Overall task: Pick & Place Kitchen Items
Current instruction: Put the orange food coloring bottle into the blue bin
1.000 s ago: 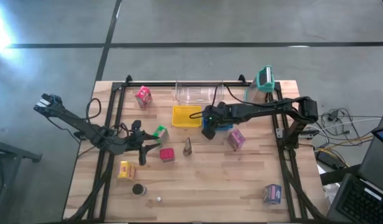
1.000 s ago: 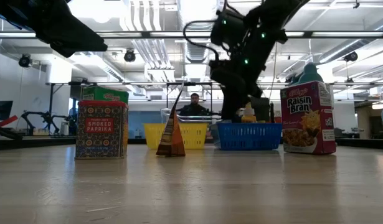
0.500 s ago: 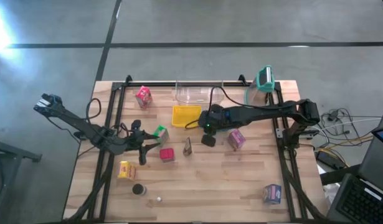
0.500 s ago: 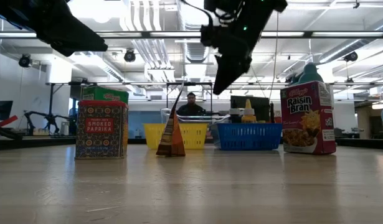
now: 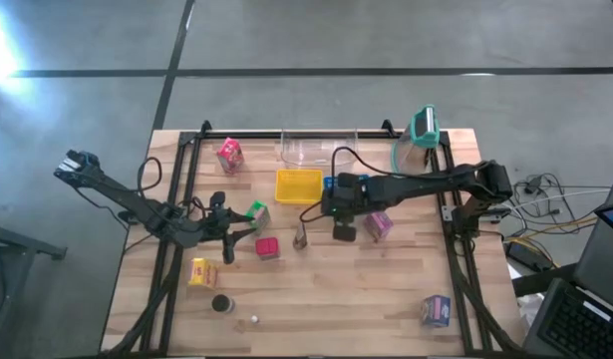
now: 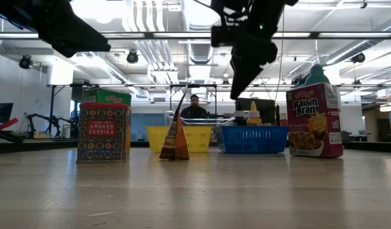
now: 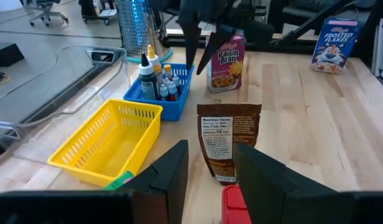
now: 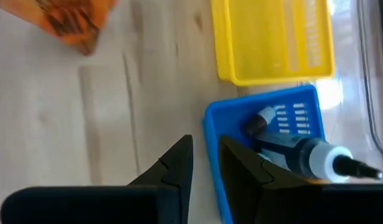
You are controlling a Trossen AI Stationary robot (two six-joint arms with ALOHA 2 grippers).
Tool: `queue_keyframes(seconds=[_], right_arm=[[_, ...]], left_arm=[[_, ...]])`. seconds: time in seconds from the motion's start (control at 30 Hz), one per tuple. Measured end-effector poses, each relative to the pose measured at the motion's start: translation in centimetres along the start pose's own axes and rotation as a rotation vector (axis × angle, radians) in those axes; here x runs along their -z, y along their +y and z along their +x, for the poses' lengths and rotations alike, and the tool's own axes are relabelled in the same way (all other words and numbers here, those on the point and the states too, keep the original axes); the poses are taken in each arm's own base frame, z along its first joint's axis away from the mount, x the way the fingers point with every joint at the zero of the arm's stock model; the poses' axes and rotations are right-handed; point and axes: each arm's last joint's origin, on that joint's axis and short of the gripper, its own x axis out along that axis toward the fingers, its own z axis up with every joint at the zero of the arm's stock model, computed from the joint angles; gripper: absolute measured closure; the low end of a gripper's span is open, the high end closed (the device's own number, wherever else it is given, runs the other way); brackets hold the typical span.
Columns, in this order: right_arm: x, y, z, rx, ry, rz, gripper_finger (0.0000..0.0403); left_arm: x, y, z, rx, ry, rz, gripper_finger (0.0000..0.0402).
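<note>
**Clerk:** Nearest row?

**Checker:** One tiny white ball [image 5: 253, 320]. One dark disc [image 5: 222, 303] just beside it. One Frosted Flakes carton [image 5: 436, 310], well apart, at the right corner of the table [image 5: 336, 299]. One yellow carton [image 5: 198, 271] a step behind the disc.

**Clerk:** Middle row?

**Checker:** One red paprika carton [image 5: 268, 248], upright. One brown pouch [image 5: 300, 235], upright, just beside it. One green carton [image 5: 256, 212] behind the red one. One Raisin Bran carton [image 5: 378, 224], upright, right of the pouch.

**Clerk:** Arms?

**Checker:** Left gripper [image 5: 229, 246] sits high, just left of the red carton. Its fingers stand apart with nothing clamped, and its wrist view looks through the gap at the pouch. Right gripper [image 5: 343, 232] hangs above the boards between the pouch and the Raisin Bran carton, pointing down. Its fingers are parted by a narrow slot and it is empty.

**Clerk:** Back rows?

**Checker:** One yellow basket [image 5: 299, 185], nothing seen in it. One blue basket [image 7: 179, 102] touching its right side, partly under the right arm from above, holding several small bottles [image 7: 155, 78]. One pink carton [image 5: 229, 154], far left. One clear tub [image 5: 311, 148] at the back rail. One clear jug with a teal lid [image 5: 421, 130], far right corner.

**Clerk:** Beyond the table?

**Checker:** One person [image 6: 196, 108], far off in the room.
</note>
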Motion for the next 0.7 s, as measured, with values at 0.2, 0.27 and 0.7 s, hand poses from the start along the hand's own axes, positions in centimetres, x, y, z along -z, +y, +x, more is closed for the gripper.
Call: queue_keyframes(seconds=[0.2, 0.27, 0.7], right_arm=[[0.7, -0.6, 2.1, 0.022, 0.04, -0.023, 0.0296], [0.7, -0.8, 3.0, 0.025, 0.068, -0.047, 0.0284], [0.6, -1.1, 5.2, 0.077, 0.146, -0.109, 0.0234]], left_arm=[[0.0, 0.0, 0.0, 0.001, -0.002, -0.002, 0.0266], [0.0, 0.0, 0.0, 0.001, -0.002, -0.003, 0.0266], [0.0, 0.0, 0.0, 0.002, -0.003, -0.007, 0.0266]])
